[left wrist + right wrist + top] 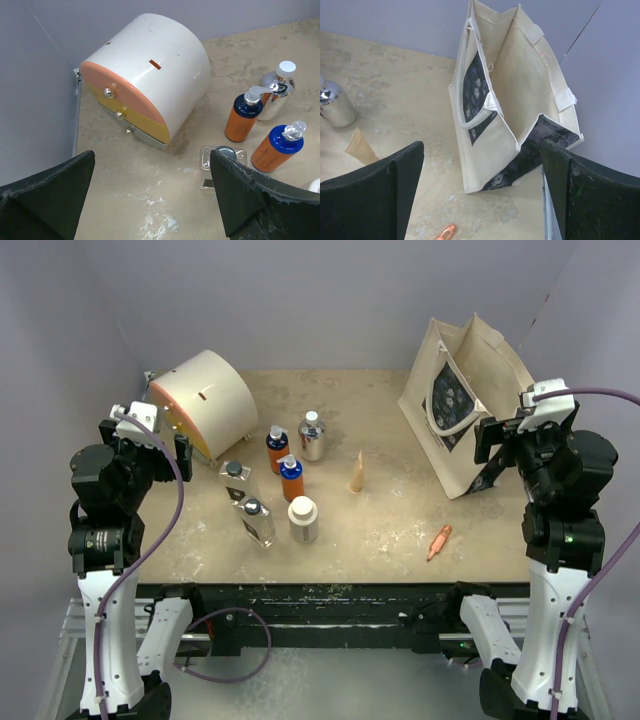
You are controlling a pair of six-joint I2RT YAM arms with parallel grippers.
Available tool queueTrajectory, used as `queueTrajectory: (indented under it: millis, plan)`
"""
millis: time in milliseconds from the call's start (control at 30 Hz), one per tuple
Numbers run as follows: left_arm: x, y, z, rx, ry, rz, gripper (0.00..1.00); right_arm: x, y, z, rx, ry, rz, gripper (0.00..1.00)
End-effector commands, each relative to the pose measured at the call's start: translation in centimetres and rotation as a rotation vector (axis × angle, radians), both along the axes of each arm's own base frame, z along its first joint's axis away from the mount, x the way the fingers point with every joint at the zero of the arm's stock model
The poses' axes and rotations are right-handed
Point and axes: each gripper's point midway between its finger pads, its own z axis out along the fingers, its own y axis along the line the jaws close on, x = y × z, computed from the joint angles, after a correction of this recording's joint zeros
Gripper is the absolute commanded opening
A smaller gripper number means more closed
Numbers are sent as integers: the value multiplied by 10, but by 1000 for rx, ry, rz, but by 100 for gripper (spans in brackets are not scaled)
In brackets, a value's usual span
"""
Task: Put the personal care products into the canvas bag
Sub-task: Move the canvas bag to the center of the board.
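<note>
I have both arms folded high at the near corners of the worktop, the left arm and the right arm with wrists tipped down and inward. The left fingers and right fingers are spread wide with nothing in them. Beyond the left fingers the six bottles stand clustered left of centre, and farthest off the bag stands open-mouthed at the far right, ahead of my right fingers.

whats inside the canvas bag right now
Looking into the canvas bag from the right wrist view, only its bare cream inner walls show, with nothing lying against them. Its very bottom is hidden by its own walls.
</note>
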Motion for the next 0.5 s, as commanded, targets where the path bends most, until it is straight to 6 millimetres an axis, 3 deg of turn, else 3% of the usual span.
queueTrajectory:
  millis: [0,467]
  plan:
    - [5,-1,16,4,-72,-16,99,0,2,17,-20,-43,18,100]
    - [5,-1,22,10,-97,-17,99,1,-13,29,-61,-57,-55,100]
